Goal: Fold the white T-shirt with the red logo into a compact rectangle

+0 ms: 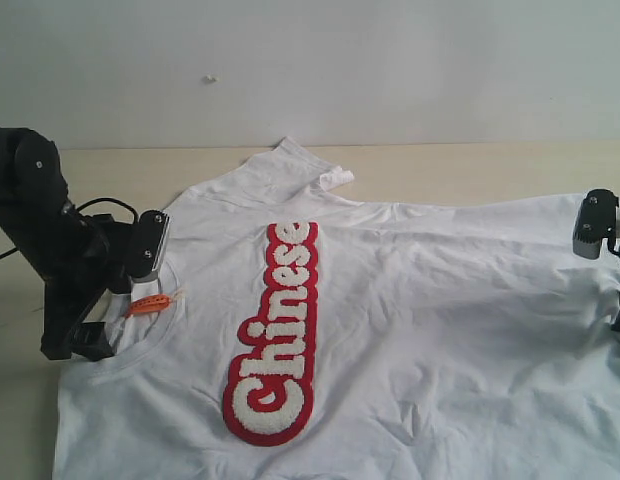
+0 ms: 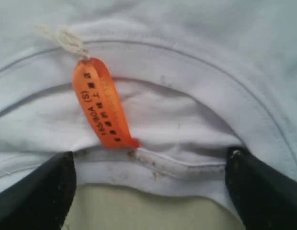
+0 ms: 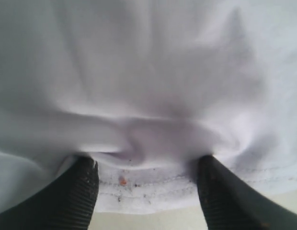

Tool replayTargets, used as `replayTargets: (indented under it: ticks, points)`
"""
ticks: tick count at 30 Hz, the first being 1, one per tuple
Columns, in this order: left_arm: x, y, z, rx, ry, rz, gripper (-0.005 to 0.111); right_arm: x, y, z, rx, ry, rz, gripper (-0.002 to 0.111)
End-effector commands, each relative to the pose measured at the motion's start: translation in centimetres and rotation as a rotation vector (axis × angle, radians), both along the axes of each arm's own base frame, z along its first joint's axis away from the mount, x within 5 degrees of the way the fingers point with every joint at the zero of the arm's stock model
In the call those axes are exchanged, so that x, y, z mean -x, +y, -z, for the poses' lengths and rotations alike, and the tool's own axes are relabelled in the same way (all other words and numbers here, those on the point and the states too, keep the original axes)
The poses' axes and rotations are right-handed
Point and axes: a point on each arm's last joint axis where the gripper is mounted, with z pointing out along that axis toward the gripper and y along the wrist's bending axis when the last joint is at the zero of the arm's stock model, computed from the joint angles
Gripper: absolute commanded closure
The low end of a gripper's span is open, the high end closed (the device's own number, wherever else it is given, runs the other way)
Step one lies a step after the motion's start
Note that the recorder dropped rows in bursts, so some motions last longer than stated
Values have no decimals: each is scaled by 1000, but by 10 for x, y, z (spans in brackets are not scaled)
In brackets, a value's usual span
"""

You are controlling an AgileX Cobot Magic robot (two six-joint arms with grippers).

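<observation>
The white T-shirt (image 1: 440,300) lies spread flat, chest up, with its collar at the left and its hem at the right. The red logo (image 1: 280,335) runs along the chest. My left gripper (image 1: 120,295) is at the collar beside the orange tag (image 1: 150,303). In the left wrist view it (image 2: 149,155) is open, its jaws astride the collar's back edge next to the tag (image 2: 100,103). My right gripper (image 1: 612,265) is at the hem. In the right wrist view it (image 3: 147,163) is open, and a bunched fold of the stitched hem (image 3: 153,184) lies between its jaws.
The shirt covers most of the pale wooden table (image 1: 470,170), with a white wall behind. One sleeve (image 1: 335,178) is rumpled at the far edge. Bare tabletop shows past the collar (image 2: 139,211) and past the hem (image 3: 153,218).
</observation>
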Motion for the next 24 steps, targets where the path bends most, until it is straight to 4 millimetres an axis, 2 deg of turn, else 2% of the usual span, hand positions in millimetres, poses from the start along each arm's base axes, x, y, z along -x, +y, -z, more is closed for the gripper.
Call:
replayTargets:
  ticks: [1, 6, 13, 19, 22, 24]
  points:
    - [23, 10, 84, -94, 98, 100, 23, -2, 2, 16, -9, -29, 33, 49]
    - [22, 10, 84, -93, 93, 100, 23, -1, 0, 17, 8, -15, 9, 49]
    - [20, 10, 81, -94, 74, 109, 23, 9, -5, 36, 60, 122, -102, 53]
    - [18, 10, 77, -89, 49, 108, 23, 8, -8, 37, 86, 121, -108, 55]
    - [18, 10, 77, -89, 49, 108, 23, 11, -7, 39, 77, 147, -104, 68]
    - [18, 10, 77, -88, 46, 108, 23, 14, -6, 42, 63, 191, -104, 86]
